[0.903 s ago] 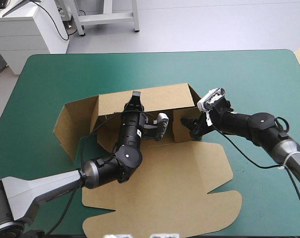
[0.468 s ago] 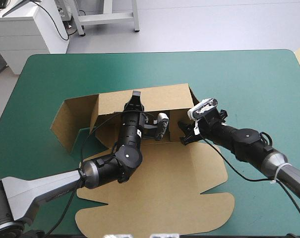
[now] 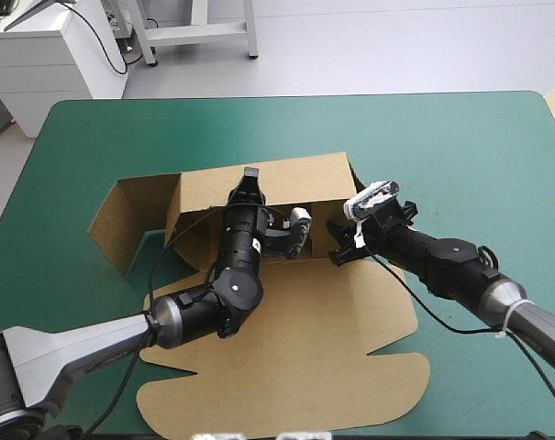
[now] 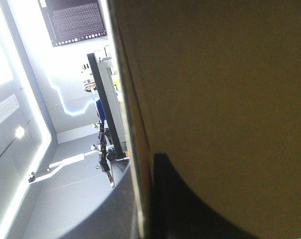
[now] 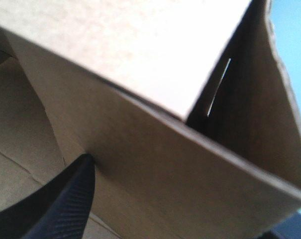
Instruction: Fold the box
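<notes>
One box, two grippers, one table with the teal-green cover. That's all I count on the top.

The box sits mid-table, brown and part-built. One long back wall is raised. One side flap on the left is swung outward and stands off the cover. The lid lies flat toward the near edge, with a scalloped outline.

The left gripper is up at the top edge of the back wall. My left wrist view has the board edge running straight down between the black fingers, so it's clamped on the box wall.

The right gripper is at the box's right end, against the short end panel that's turned inward. In the right wrist view the board fills nearly everything, with one narrow slot showing in the wall behind. Can't tell whether this claw is gripping or just touching.

Obstructions: the left arm lies across the box floor in the high view and hides most of the inside. The back wall blocks half the left wrist view.
</notes>
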You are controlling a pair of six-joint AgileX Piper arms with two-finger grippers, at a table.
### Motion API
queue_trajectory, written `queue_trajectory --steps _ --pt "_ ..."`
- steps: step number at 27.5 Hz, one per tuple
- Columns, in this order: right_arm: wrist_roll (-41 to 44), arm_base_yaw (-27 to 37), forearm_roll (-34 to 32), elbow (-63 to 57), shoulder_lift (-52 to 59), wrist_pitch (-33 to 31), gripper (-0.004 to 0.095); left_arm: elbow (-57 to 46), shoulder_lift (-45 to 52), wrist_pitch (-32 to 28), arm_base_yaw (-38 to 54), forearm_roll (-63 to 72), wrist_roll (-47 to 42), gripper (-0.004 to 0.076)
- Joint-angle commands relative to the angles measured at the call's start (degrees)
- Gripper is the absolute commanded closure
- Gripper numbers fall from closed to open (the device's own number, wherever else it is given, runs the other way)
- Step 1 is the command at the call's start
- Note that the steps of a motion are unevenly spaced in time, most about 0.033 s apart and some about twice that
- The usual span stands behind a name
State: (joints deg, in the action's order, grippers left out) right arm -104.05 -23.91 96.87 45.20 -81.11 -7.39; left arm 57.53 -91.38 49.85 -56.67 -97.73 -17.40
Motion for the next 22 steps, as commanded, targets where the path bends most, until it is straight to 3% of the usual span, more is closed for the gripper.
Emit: queue_trajectory --steps 1,10,13,17,18,19,20,21,22 --pt "-0.83 0.02 2.34 3.98 1.14 -1.28 0.0922 1.33 2.15 0.27 -0.39 -4.46 -0.22 0.0731" --pt "-0.88 0.02 3.38 5.40 1.14 -1.65 0.0927 1.33 2.15 0.40 -0.39 -4.68 -1.39 0.0731" --pt "-1.98 0.02 0.41 5.40 1.04 -3.83 0.0895 1.33 2.15 0.40 -0.39 -4.68 -1.39 0.0731" --pt "-1.64 0.02 -0.64 5.40 1.04 -6.60 0.0670 1.33 2.15 0.40 -0.39 -4.68 -1.39 0.0731" --pt "-0.79 0.02 -0.64 5.40 1.04 -6.60 0.0574 1.33 2.15 0.40 -0.39 -4.68 -1.39 0.0731" --pt "1.62 0.02 -0.79 5.40 1.04 -5.93 0.0353 1.33 2.15 0.40 -0.39 -4.68 -1.39 0.0731" --pt "3.16 0.02 -1.73 5.40 1.04 -5.70 0.0266 1.33 2.15 0.40 -0.39 -4.68 -1.39 0.0731" --pt "5.80 0.02 -3.94 5.40 1.04 -5.46 0.0101 1.33 2.15 0.40 -0.39 -4.68 -1.39 0.0731" --pt "7.10 0.02 -5.22 5.40 1.04 -5.46 0.0055 1.33 2.15 0.40 -0.39 -4.68 -1.39 0.0731"
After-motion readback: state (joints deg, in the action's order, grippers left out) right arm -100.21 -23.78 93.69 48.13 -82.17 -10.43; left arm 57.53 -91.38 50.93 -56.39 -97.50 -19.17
